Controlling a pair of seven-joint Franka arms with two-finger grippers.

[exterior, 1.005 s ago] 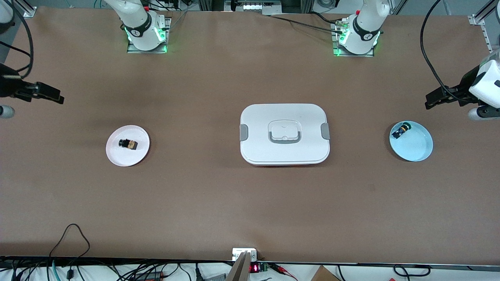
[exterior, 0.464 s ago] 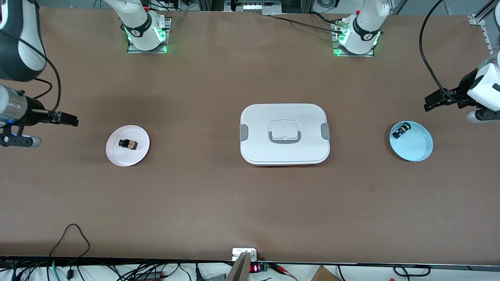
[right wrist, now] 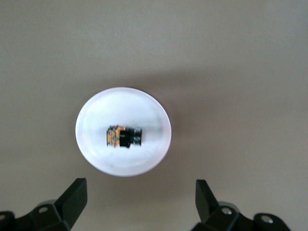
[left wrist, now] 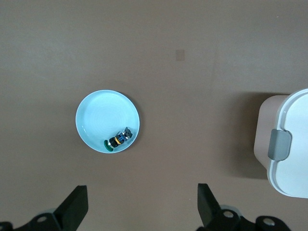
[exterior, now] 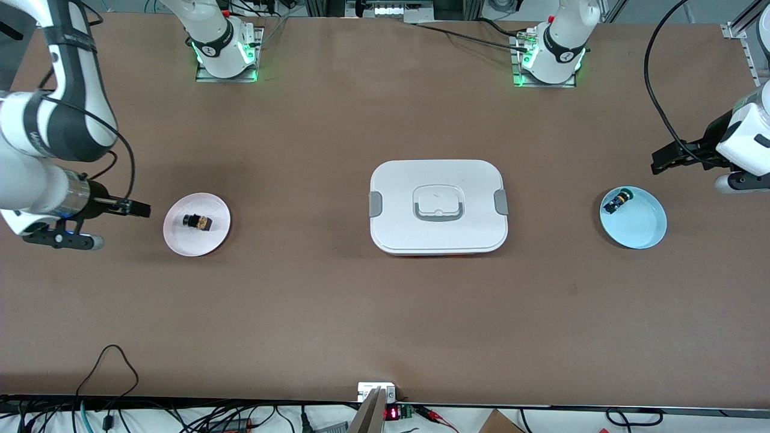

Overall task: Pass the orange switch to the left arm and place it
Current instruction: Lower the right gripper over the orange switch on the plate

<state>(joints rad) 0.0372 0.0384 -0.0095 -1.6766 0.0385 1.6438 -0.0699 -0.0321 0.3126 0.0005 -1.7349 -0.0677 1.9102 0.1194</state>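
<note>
On a pale pink plate (exterior: 180,240) lies the orange switch (exterior: 198,222) — right tool (exterior: 139,208) beside it, fingers spread. Left tool (exterior: 660,163) hovers spread near the blue plate (exterior: 646,231) — box (exterior: 438,205) between plates.

table (exterior: 337,313): matt brown covering, smooth, looked like paper or felt (faint creases showed)
box (exterior: 438,206): white plastic, satin sheen, with duller grey plastic clips
white plate (exterior: 180,240): smooth and glossy, plastic or glazed ware, could not tell which
blue plate (exterior: 646,231): glossy, smooth, pale
orange switch (exterior: 198,222): black and orange-tan plastic, dull
right gripper (right wrist: 139,199): matt black plastic fingers
left gripper (left wrist: 142,204): same matt black finish
arm shells: white, glossy
</note>
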